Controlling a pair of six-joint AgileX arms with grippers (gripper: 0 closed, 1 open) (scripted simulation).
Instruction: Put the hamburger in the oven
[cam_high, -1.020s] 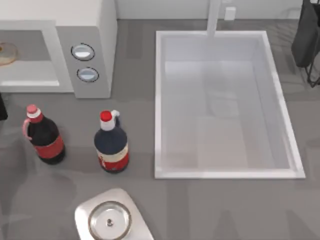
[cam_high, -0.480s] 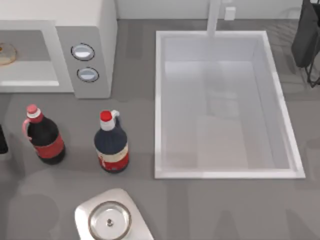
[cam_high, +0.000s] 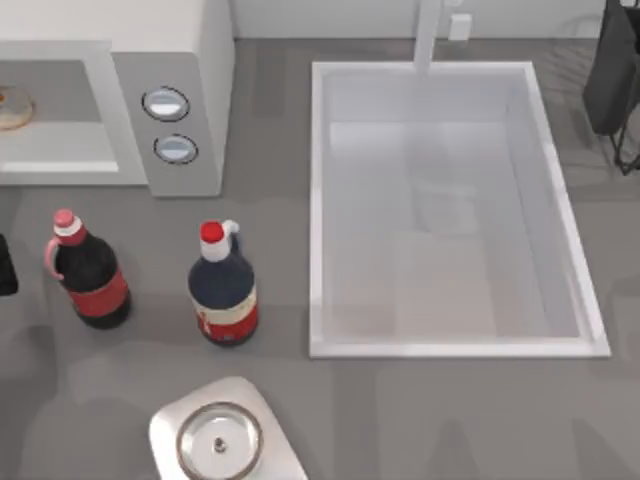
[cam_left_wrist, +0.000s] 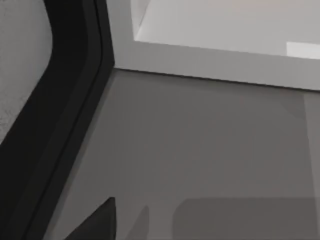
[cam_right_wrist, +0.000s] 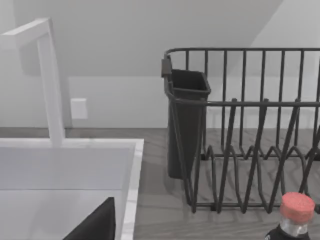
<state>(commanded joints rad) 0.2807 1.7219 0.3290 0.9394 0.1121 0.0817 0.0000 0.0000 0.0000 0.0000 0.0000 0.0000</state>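
The white oven (cam_high: 190, 60) stands at the table's back left, its two silver dials (cam_high: 166, 104) on the grey side panel. The hamburger (cam_high: 12, 108), a pale tan round with an orange-brown rim, lies on the floor of the oven's cavity and is cut off by the picture's left edge. A dark part of my left gripper (cam_high: 4, 266) shows at the left edge, in front of the oven and beside the pink-capped bottle. In the left wrist view the oven's lower front edge (cam_left_wrist: 215, 57) is close ahead over bare table. My right arm is parked near the dish rack.
A pink-capped dark bottle (cam_high: 88, 272) and a red-capped bottle (cam_high: 224, 290) stand in front of the oven. A steel lid with a knob (cam_high: 219, 442) rests on a tray at the front. The white sink (cam_high: 320, 210) takes the middle; a black dish rack (cam_right_wrist: 250, 150) stands at the back right.
The dark part of my left gripper at the left edge has drawn back from the oven toward the table's front. The hamburger has stayed in the cavity.
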